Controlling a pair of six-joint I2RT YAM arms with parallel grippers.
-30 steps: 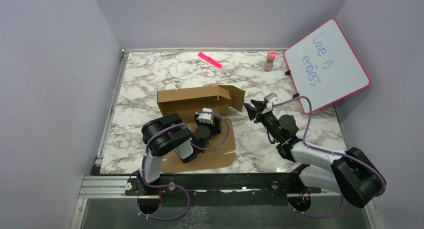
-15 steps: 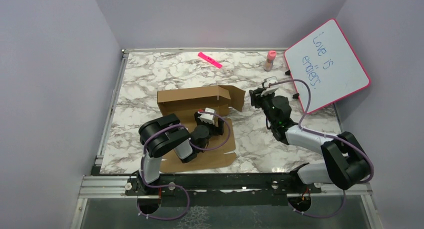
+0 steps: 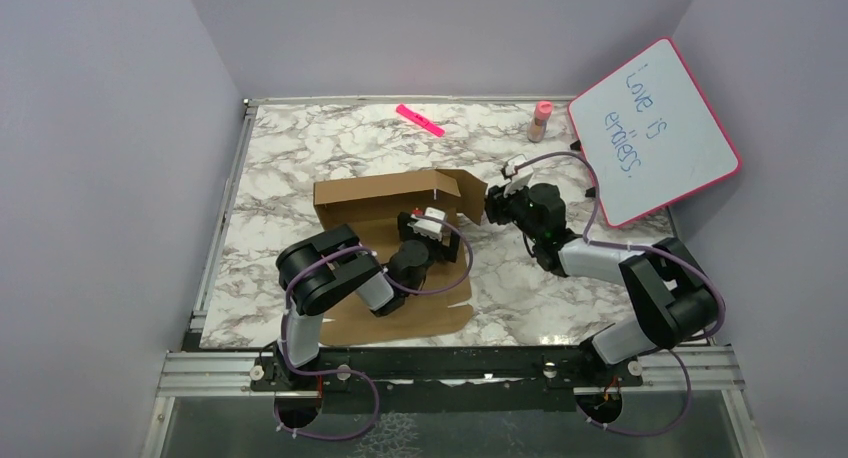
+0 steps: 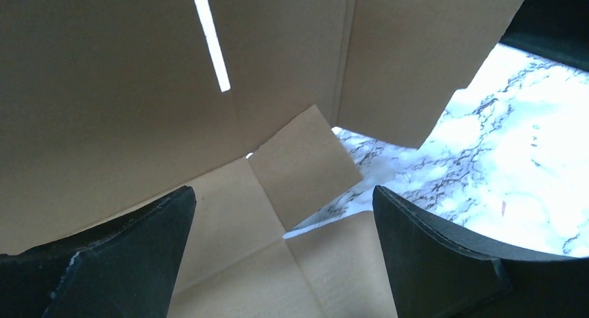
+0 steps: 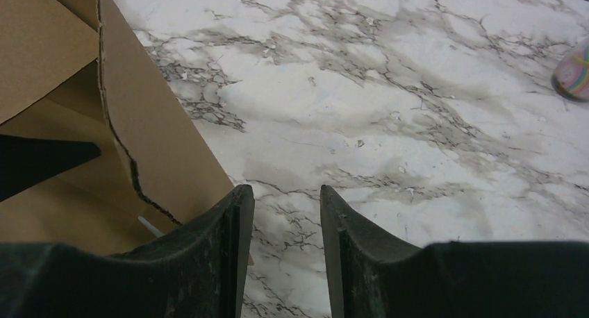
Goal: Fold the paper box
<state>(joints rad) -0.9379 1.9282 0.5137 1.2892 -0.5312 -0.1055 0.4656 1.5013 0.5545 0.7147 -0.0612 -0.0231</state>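
The paper box (image 3: 385,193) is brown cardboard in the middle of the table, its back wall raised and its front panel (image 3: 425,313) lying flat. My left gripper (image 3: 427,222) is inside it, just in front of the back wall. In the left wrist view that gripper (image 4: 283,190) is wide open over the box floor, facing a slotted wall (image 4: 139,89) and a small corner flap (image 4: 305,165). My right gripper (image 3: 497,204) is beside the box's right end flap (image 3: 474,196). It (image 5: 283,191) is open with only marble between the fingers; the left finger (image 5: 233,221) is next to the flap (image 5: 160,151).
A pink-framed whiteboard (image 3: 655,128) leans at the back right. A pink bottle (image 3: 540,120) stands by it, and a pink strip (image 3: 420,120) lies near the table's back edge. Grey walls close in both sides. The bottle (image 5: 573,75) also shows in the right wrist view.
My left gripper has opened wide and moved up to the box's back wall. My right arm has swung left and back, bringing its gripper up to the right end flap.
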